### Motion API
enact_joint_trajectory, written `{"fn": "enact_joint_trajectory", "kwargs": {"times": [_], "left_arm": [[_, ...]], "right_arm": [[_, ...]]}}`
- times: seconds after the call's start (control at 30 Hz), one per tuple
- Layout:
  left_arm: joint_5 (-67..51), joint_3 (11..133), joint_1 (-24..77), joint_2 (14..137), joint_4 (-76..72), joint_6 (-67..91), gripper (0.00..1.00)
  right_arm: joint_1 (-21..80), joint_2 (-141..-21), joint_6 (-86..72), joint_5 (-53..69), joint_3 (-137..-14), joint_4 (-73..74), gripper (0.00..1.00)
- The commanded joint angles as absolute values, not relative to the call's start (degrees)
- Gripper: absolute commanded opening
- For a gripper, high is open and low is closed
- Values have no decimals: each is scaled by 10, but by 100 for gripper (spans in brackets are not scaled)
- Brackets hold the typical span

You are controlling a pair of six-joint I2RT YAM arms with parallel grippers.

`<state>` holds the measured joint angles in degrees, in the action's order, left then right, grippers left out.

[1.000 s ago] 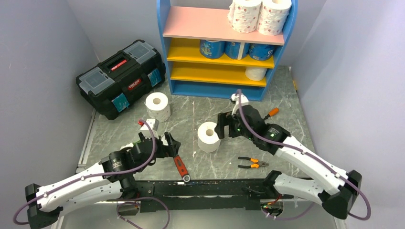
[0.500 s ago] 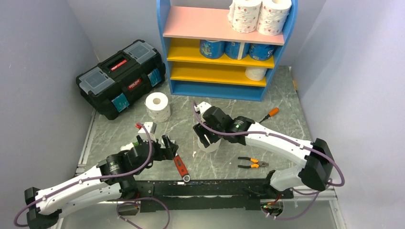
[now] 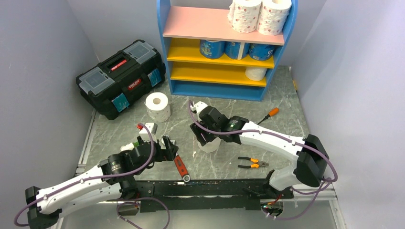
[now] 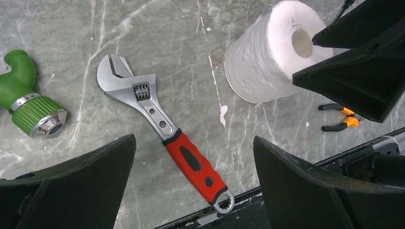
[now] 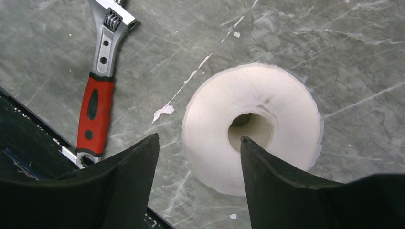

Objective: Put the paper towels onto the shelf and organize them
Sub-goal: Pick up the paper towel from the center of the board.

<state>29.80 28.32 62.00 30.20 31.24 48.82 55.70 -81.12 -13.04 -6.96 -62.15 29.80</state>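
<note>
A plain white paper towel roll [image 3: 209,145] stands upright on the marble table, also in the right wrist view [image 5: 286,124] and the left wrist view [image 4: 267,62]. My right gripper [image 5: 198,138] hangs over it, open. One fingertip sits at the hollow core and the other stands outside the roll's wall, with a gap showing. A second roll [image 3: 157,106] stands near the toolbox. The blue-framed shelf [image 3: 191,24] holds two pink-dotted rolls [image 3: 260,15] on top, blue-wrapped rolls [image 3: 236,49] on the upper yellow board and a plain roll [image 3: 256,73] below. My left gripper [image 4: 194,138] is open and empty above a wrench.
A red-handled wrench [image 4: 162,126] lies between the two arms. A green fitting [image 4: 28,100] lies to its left. Orange pliers [image 3: 252,163] and a screwdriver [image 3: 270,113] lie on the right. A black toolbox [image 3: 122,76] stands at the back left.
My right gripper swung left from beside the roll to over it, and its jaws have narrowed around the roll's wall. The left arm barely shifted.
</note>
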Motion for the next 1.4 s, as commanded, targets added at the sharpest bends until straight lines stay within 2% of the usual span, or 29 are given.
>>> {"fn": "enact_joint_trajectory", "kwargs": {"times": [0.0, 0.47, 0.7, 0.9, 0.97, 1.17, 1.37], "left_arm": [[296, 286, 618, 306, 310, 495, 99], [287, 283, 618, 318, 304, 501, 99], [284, 278, 618, 318, 299, 503, 99], [281, 278, 618, 322, 299, 504, 100], [281, 278, 618, 321, 299, 504, 99], [282, 279, 618, 314, 301, 502, 99], [276, 276, 618, 311, 301, 501, 99]], "right_arm": [[557, -831, -122, -79, -628, 266, 65], [554, -874, -135, -100, -620, 258, 60], [554, -879, -136, -104, -622, 269, 50], [555, -871, -136, -111, -632, 281, 34], [555, -868, -135, -115, -640, 292, 32], [535, -843, -113, -156, -729, 353, 28], [443, -852, -84, -157, -842, 388, 25]]}}
